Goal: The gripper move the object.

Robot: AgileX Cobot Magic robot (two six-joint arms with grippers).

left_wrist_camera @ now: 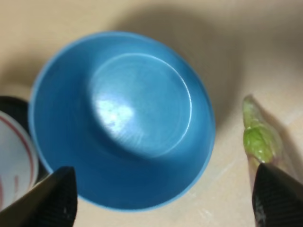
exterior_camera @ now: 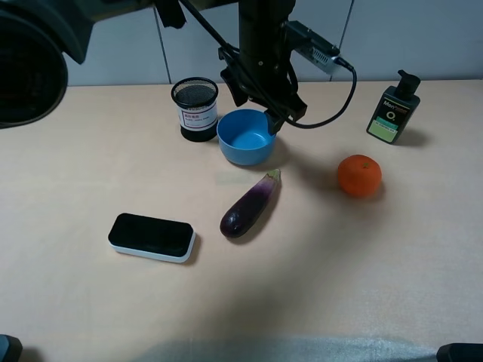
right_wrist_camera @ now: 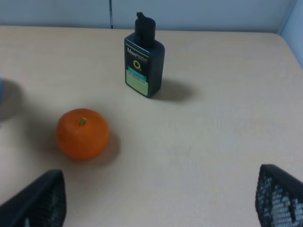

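My left gripper [left_wrist_camera: 163,203] hung straight over the small round blue plastic bowl [exterior_camera: 246,137], jaws spread wide. One dark fingertip [left_wrist_camera: 52,201] sat at the rim on the cup side, the other out past the opposite rim, by the green stem of the glossy purple eggplant [exterior_camera: 250,205]. Nothing was clamped; couldn't tell whether either tip touched the bowl.

The bowl stood upright & empty on the pale beige table [exterior_camera: 362,264], approx. centre-back, tight beside the black mesh cup w/ white label [exterior_camera: 195,109] — touching or not, I couldn't tell. The eggplant lay just in front, stem end toward the bowl.

My right gripper [right_wrist_camera: 158,201] was also spread apart w/ nothing between the tips — it looked onto the round orange fruit [right_wrist_camera: 83,134] and the dark pump bottle w/ green label [right_wrist_camera: 144,58], both well right of the bowl. A flat black block w/ white base [exterior_camera: 152,237] lay front-left.
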